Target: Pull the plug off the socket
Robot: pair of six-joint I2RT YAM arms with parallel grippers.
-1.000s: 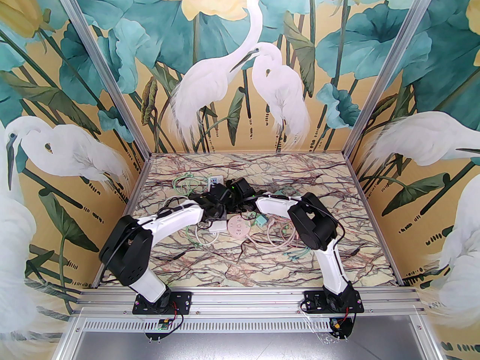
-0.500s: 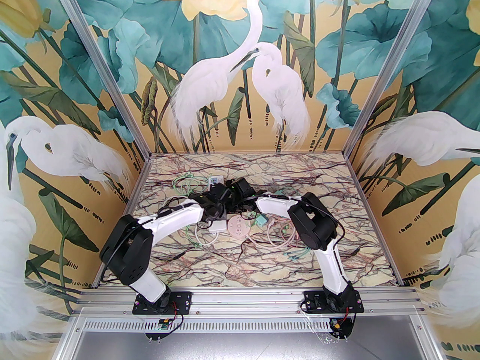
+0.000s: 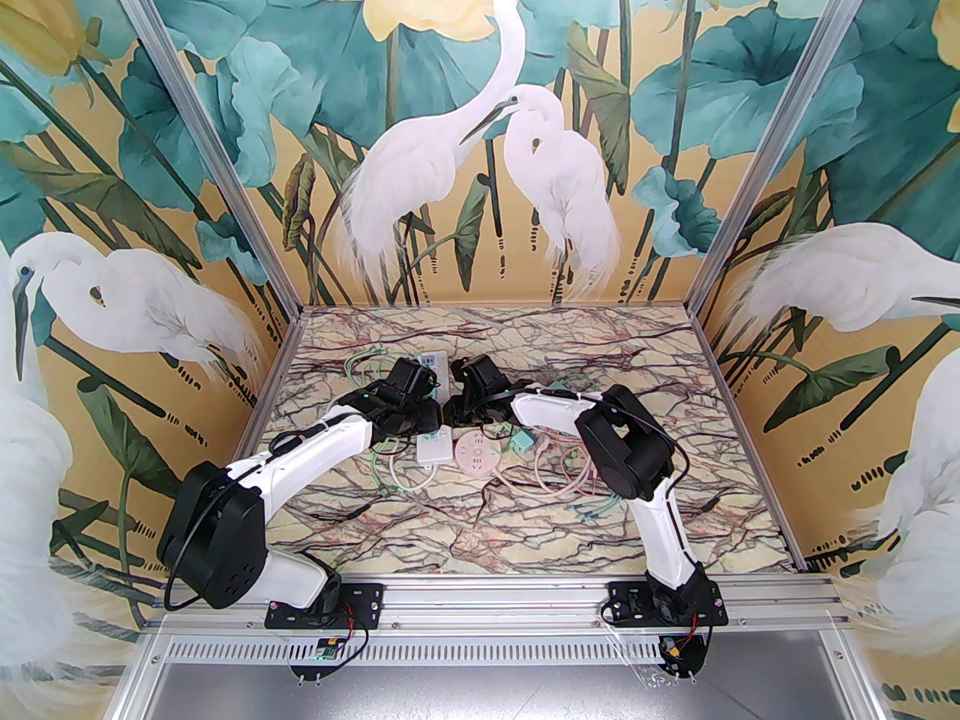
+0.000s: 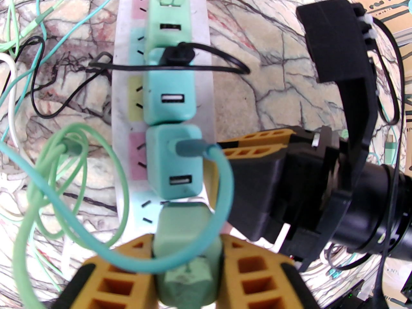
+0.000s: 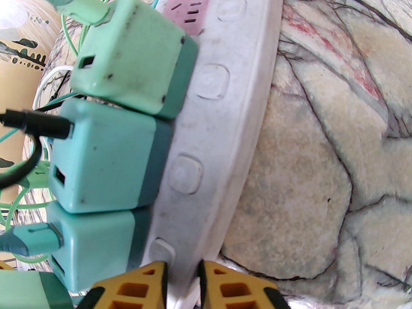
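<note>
Two arms meet over a white power strip [image 3: 437, 372] in the overhead view; it lies mid-surface [image 3: 487, 544], its length running away from the bases. Green cables [image 3: 360, 363] crowd its left side and a round pink socket [image 3: 478, 456] lies just nearer. The front of the surface is bare (so is the band along the back wall).

From the left wrist, the left tool [image 4: 186, 248] is closed on the plug [image 4: 185, 224], a pale green block at the near end of the strip, lifted clear of three neighbouring chargers [image 4: 169, 98]. Its prongs are no longer seated. A teal cable [image 4: 222, 185] loops across it. The right tool [image 4: 225, 147] pinches the strip's right edge.

From the right wrist, yellow fingers [image 5: 235, 285] clamp that raised white edge; open marbled surface lies to the right.
</note>
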